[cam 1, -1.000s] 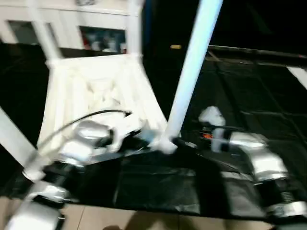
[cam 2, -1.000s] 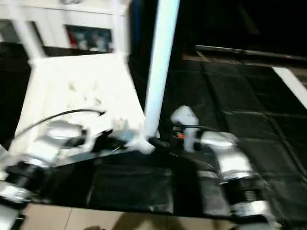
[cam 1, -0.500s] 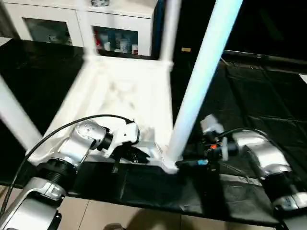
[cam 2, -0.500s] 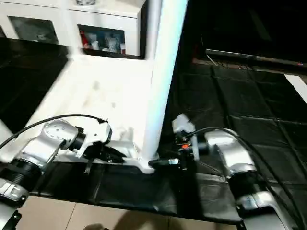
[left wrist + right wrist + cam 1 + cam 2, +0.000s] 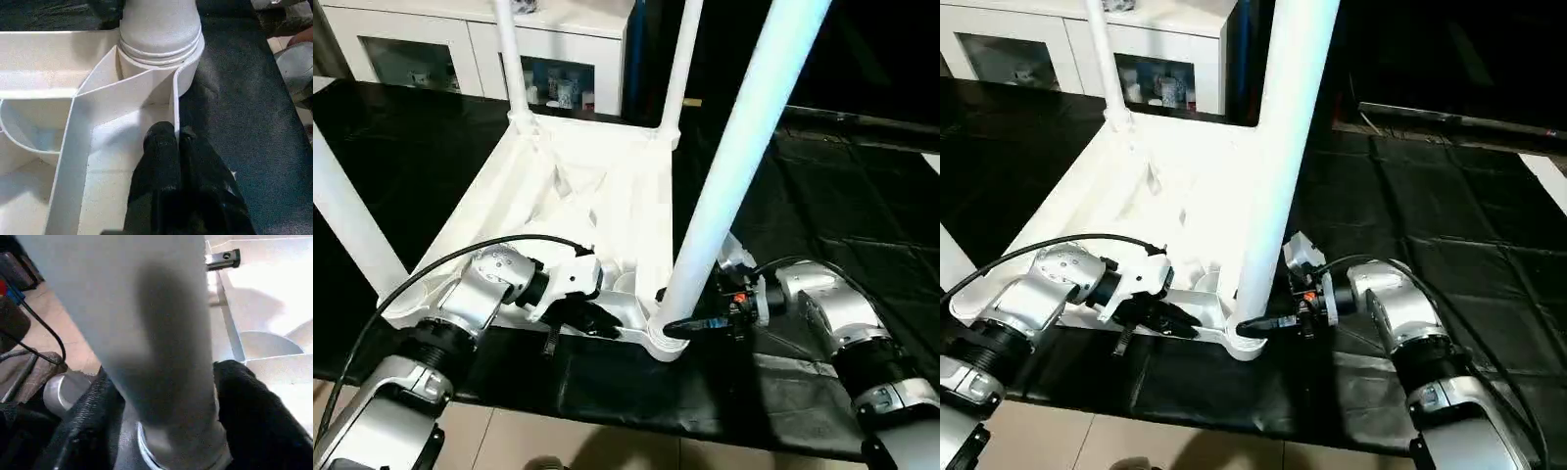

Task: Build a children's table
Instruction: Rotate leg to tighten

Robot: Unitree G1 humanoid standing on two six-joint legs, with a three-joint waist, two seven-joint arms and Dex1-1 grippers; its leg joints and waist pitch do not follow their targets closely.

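The children's table (image 5: pixel 568 196) lies upside down on a black mat (image 5: pixel 832 215), legs up. The left gripper (image 5: pixel 177 142) pinches its frame rib; the right gripper (image 5: pixel 166 382) clamps the near leg (image 5: pixel 724 186) at its base

Smooth white plastic children's table (image 5: pixel 578 196); matt black cloth (image 5: pixel 822 215); silver metal forearms (image 5: pixel 842 318)

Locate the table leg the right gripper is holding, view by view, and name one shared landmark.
Left eye: near leg, right of centre.
Right eye: centre.
Left wrist: its ringed base.
Right wrist: between the black fingers.
Landmark: the corner socket.
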